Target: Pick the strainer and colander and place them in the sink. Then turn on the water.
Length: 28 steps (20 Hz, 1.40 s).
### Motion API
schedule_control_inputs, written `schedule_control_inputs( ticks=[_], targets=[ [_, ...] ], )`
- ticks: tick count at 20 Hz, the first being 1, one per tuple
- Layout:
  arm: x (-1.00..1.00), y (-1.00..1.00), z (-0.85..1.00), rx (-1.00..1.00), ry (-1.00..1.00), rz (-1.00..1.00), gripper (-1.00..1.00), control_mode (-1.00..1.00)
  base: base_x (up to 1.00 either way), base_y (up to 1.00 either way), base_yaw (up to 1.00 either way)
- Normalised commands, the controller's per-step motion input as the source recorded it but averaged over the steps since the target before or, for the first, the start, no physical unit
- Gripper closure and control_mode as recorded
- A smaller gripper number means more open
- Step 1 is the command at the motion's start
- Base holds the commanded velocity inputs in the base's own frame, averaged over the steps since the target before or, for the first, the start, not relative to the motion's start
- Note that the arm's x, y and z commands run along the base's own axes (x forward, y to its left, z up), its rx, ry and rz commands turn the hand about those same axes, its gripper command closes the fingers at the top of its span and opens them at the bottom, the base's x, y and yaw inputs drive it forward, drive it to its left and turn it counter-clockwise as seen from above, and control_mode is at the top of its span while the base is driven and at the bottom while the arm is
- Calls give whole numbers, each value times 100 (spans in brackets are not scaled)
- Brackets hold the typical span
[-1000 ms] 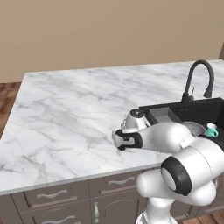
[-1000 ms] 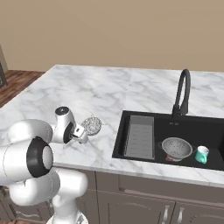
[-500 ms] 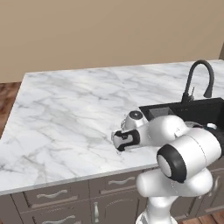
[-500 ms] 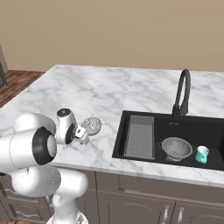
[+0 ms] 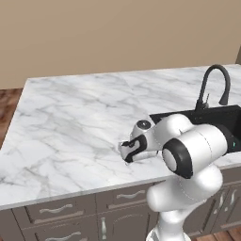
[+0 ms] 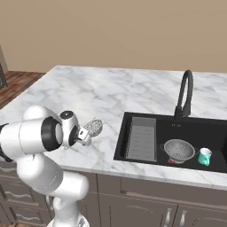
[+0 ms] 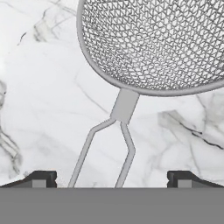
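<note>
The strainer [image 7: 153, 43] lies on the marble counter [image 6: 111, 93], its round mesh basket [image 6: 93, 127] just left of the sink [image 6: 195, 128]. My gripper [image 7: 111, 181] hangs low over the strainer's wire handle [image 7: 124, 144], open, with one dark fingertip [image 7: 40, 178] on each side of the wires and apart from them. From the bases, the gripper [image 6: 85, 135] [image 5: 125, 151] sits near the counter's front edge. The colander [image 6: 179, 150] rests upright inside the sink, right of the grey ribbed rack [image 6: 142, 138]. No stream falls from the black faucet [image 6: 185, 93].
A small teal cup [image 6: 204, 156] stands in the sink right of the colander. The faucet [image 5: 214, 84] arches over the basin's far edge. Drawer fronts [image 5: 61, 216] run below the counter. My arm's white elbow [image 5: 193, 150] bulks over the sink's near-left corner.
The arm's elbow and upper links have swung in closer behind the hand. The hand itself has barely shifted, the jaws stay wide, and the strainer has tipped.
</note>
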Motion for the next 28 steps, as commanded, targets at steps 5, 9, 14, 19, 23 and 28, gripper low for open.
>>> schedule_control_inputs(
  ticks=[5,9,14,19,23,28],
  targets=[
    [15,3,-12,0,1,0,-100,-100,0,0,0],
    [9,1,-9,0,1,0,-100,-100,0,0,0],
    [5,1,-4,0,1,0,100,-100,0,0,0],
    [0,0,0,0,1,0,100,-100,0,0,0],
    [-2,-4,14,0,0,0,100,-100,0,0,0],
    [-18,-23,24,0,-3,0,100,-100,0,0,0]
  ],
)
